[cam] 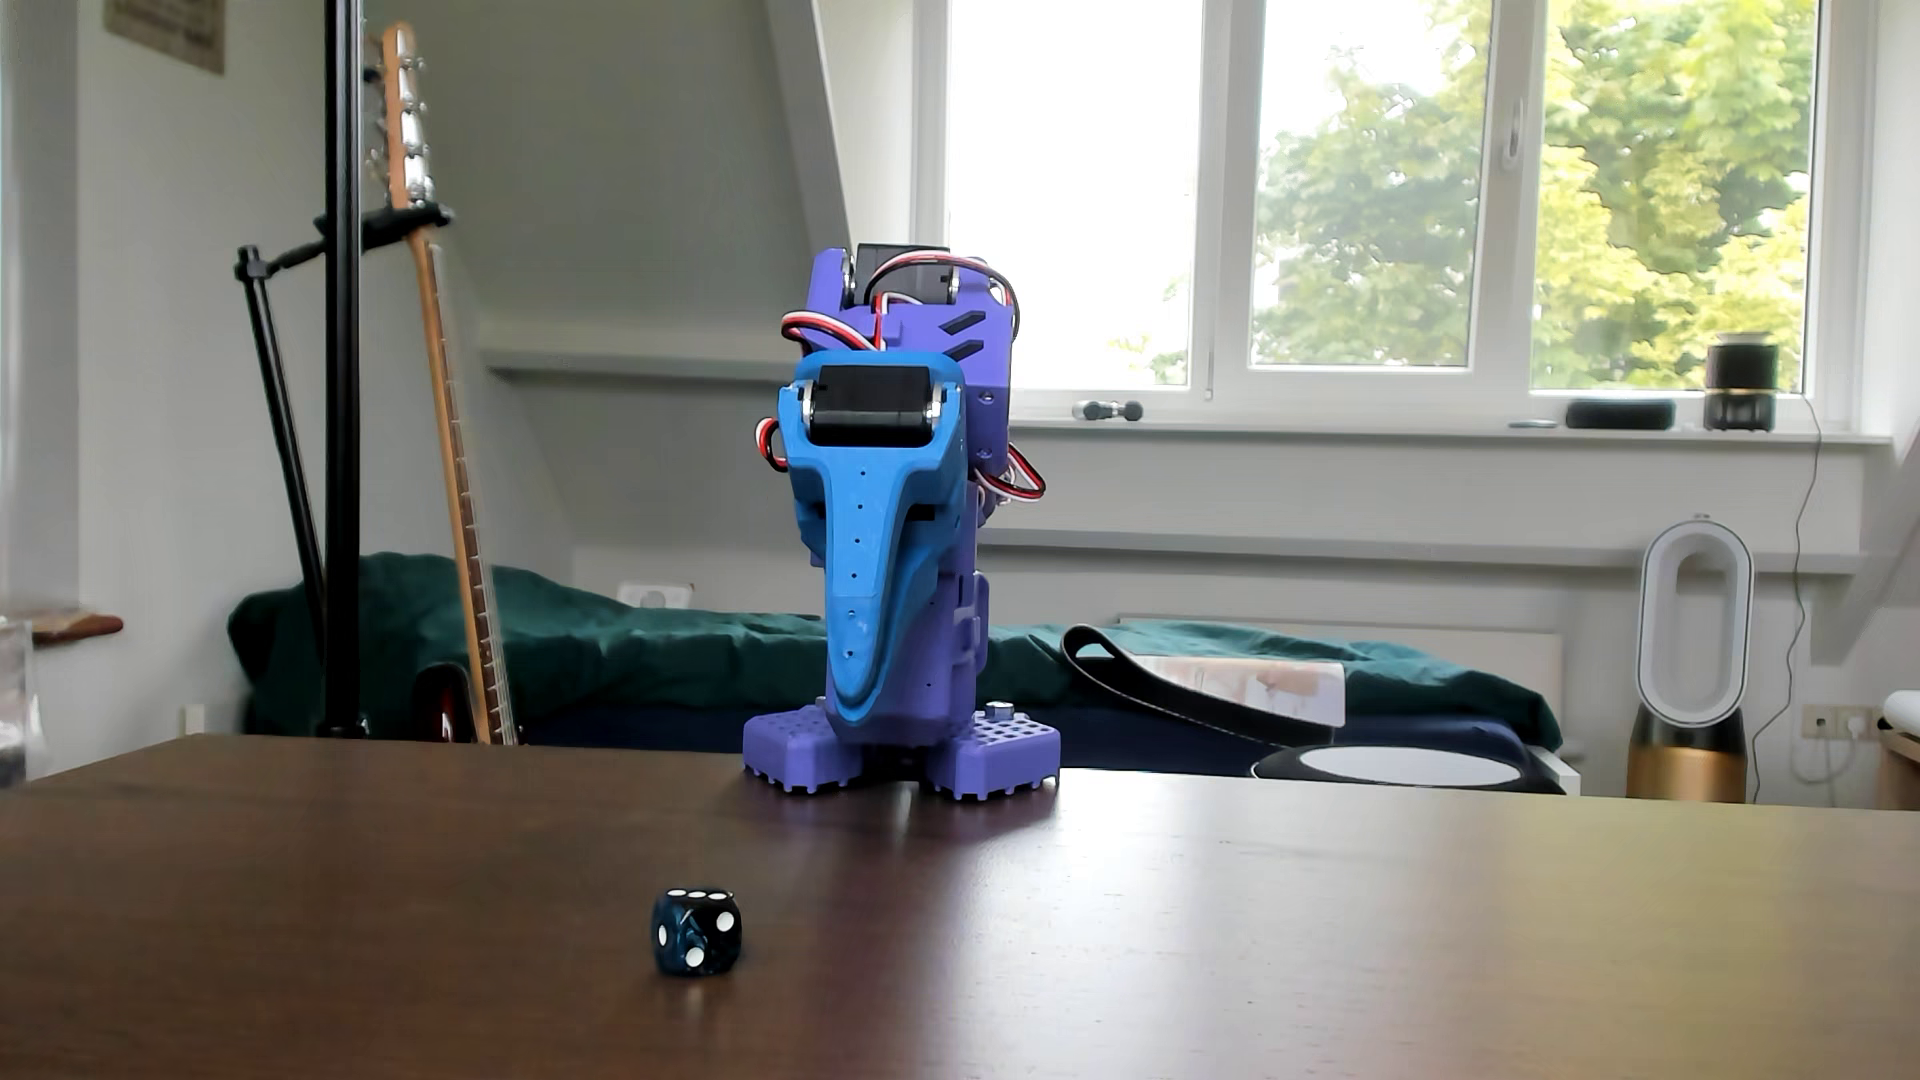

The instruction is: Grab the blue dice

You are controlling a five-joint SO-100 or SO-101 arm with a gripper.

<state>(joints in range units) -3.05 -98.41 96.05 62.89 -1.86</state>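
The blue dice [696, 932] is a small dark navy marbled cube with white pips. It sits alone on the dark brown table [1351, 935], near the front and a little left of centre. The purple arm is folded up at the table's far edge on its purple base [987, 763]. Its gripper [878, 717] hangs straight down in front of the arm, tips just above the base. The bright blue jaw lies flat against the other blue jaw, so the gripper is shut and empty. The dice is well in front of the gripper and left of it, apart from it.
A black stand pole [342, 363] rises at the table's back left, with a guitar neck [447, 415] behind it. Beyond the table are a bed with a green cover [623, 644], a white fan [1691, 623] and a window sill.
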